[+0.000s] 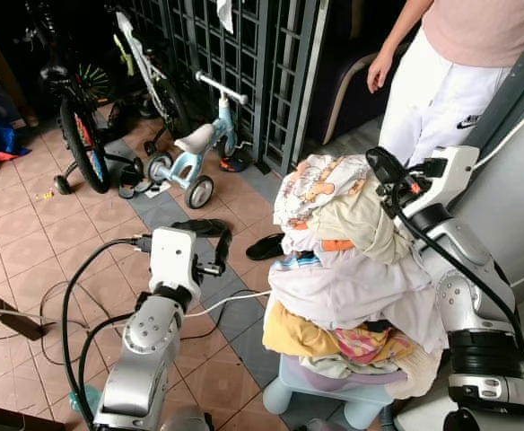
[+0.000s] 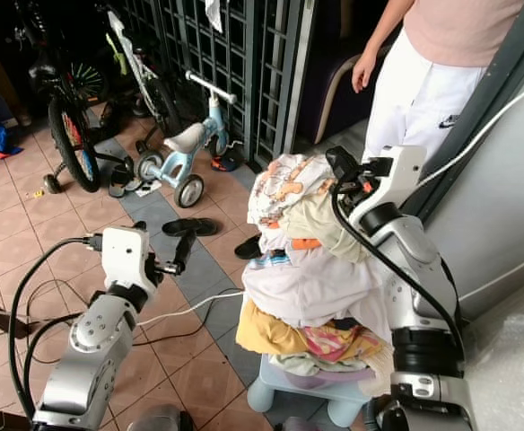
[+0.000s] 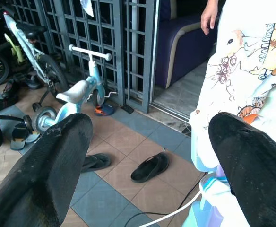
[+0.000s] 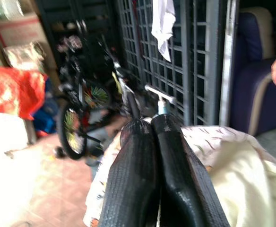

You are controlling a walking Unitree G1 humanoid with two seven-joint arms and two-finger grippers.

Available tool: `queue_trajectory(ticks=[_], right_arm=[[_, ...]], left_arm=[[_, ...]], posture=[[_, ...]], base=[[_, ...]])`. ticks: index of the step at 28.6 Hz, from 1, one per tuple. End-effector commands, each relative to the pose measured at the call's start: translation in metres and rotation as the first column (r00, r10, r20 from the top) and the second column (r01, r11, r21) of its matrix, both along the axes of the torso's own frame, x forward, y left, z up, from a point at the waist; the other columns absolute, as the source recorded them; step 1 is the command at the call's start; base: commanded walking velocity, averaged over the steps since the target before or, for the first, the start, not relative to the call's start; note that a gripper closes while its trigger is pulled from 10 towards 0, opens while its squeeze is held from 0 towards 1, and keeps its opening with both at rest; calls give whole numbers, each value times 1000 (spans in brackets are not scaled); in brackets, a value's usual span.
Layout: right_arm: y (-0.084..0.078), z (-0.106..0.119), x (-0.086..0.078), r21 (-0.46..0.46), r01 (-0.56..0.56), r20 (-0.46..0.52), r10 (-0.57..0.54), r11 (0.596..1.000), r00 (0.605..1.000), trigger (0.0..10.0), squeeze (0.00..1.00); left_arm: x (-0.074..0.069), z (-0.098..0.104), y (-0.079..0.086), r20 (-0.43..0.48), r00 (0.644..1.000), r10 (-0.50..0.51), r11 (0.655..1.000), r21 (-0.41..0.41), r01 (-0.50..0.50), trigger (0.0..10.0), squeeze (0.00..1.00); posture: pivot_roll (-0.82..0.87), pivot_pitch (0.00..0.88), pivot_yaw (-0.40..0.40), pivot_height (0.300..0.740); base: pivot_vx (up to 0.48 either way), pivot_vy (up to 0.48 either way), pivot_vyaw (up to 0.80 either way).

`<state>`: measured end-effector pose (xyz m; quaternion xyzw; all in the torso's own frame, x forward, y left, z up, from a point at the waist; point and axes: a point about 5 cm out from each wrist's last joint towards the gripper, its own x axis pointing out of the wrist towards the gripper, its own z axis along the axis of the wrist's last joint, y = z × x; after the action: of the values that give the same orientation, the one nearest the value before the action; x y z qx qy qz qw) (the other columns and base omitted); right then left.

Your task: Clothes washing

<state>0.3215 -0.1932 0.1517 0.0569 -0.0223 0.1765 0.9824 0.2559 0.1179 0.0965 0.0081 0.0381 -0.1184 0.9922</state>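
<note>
A tall heap of mixed laundry [image 1: 347, 269] is piled on a pale blue stool [image 1: 334, 388] on the tiled floor in front of me. A white cloth with cartoon prints [image 1: 311, 184] lies on top, and a cream garment [image 1: 361, 224] beside it. My right gripper [image 1: 380, 167] is at the top right of the heap, above the cream garment, fingers shut together [image 4: 150, 125] with nothing seen between them. My left gripper [image 1: 219, 248] is held out to the left of the heap, apart from it, with its fingers [image 3: 57, 156] spread wide open.
A person in white trousers [image 1: 437, 94] stands just behind the heap. A metal grille gate [image 1: 244, 54], a bicycle [image 1: 78, 135] and a child's balance bike [image 1: 195, 148] are at the back left. Black sandals [image 1: 266, 245] and cables [image 1: 82, 296] lie on the floor. A grey wall [image 1: 518, 197] is at the right.
</note>
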Motion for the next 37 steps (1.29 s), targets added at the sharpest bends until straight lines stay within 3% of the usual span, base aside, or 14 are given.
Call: queue_trajectory(ticks=[1,2,3,10,12,15,20,25,32,33,34,35,36,37], right_arm=[[8,-8,0,-149,-10,-7,9,989,1000,10000,1000],[19,-15,-3,-294,-30,1,32,955,999,10000,1000],[23,-17,-4,-325,-33,13,40,945,999,10000,1000],[63,-16,1,-431,-107,97,164,896,982,10000,1000],[87,-4,14,-418,-93,147,169,903,975,10000,1000],[112,-2,20,-517,-69,191,194,853,962,10000,1000],[104,-18,25,-557,-5,130,93,831,987,10000,1000],[84,-47,30,-600,3,-13,-13,800,1000,10000,1000],[67,-59,42,-663,69,-73,-156,745,985,10000,988],[64,-60,44,-700,85,-62,-179,709,982,10000,510],[63,-59,44,-703,94,-59,-189,705,980,10000,173],[62,-59,45,-698,99,-59,-195,709,979,10000,137],[63,-58,46,-693,99,-59,-193,714,979,6196,133],[63,-58,47,-686,100,-64,-197,720,978,0,67]], left_arm=[[3,3,0,13,1000,-4,1000,-8,4,10000,0],[2,4,2,13,1000,13,1000,-12,-13,10000,0],[1,4,3,11,1000,20,1000,-12,-19,10000,0],[-10,0,1,-10,1000,7,1000,-7,-7,10000,0],[-8,6,-3,6,1000,-19,1000,2,19,10000,0],[-9,9,2,11,1000,-15,1000,15,15,10000,0],[-18,6,9,-7,1000,14,1000,26,-14,10000,0],[-30,2,6,-37,999,25,1000,12,-24,10000,0],[-34,10,-8,22,992,-122,987,106,119,10000,0],[-31,10,-7,16,994,-113,989,98,110,10000,0],[-29,10,-6,15,994,-108,990,98,106,10000,0],[-28,11,-5,17,995,-102,990,99,100,10000,0],[-26,12,-3,20,995,-94,991,99,91,10000,0],[-24,12,-1,19,997,-73,993,90,71,10000,0]], posture=[[17,0,-1,740],[28,0,-4,740],[32,0,-7,740],[74,0,-5,740],[85,0,3,740],[102,0,0,740],[117,0,-18,740],[117,26,-18,740],[121,30,-16,740],[122,26,-18,740],[123,24,-20,740],[123,24,-20,740],[124,24,-21,740],[124,21,-23,740]], base=[[0,0,0],[0,0,0],[0,0,0],[0,0,0],[0,0,0],[0,0,0],[0,0,0],[0,0,0],[0,0,0],[0,0,0],[0,0,0],[0,0,0],[0,0,0],[0,0,0]])
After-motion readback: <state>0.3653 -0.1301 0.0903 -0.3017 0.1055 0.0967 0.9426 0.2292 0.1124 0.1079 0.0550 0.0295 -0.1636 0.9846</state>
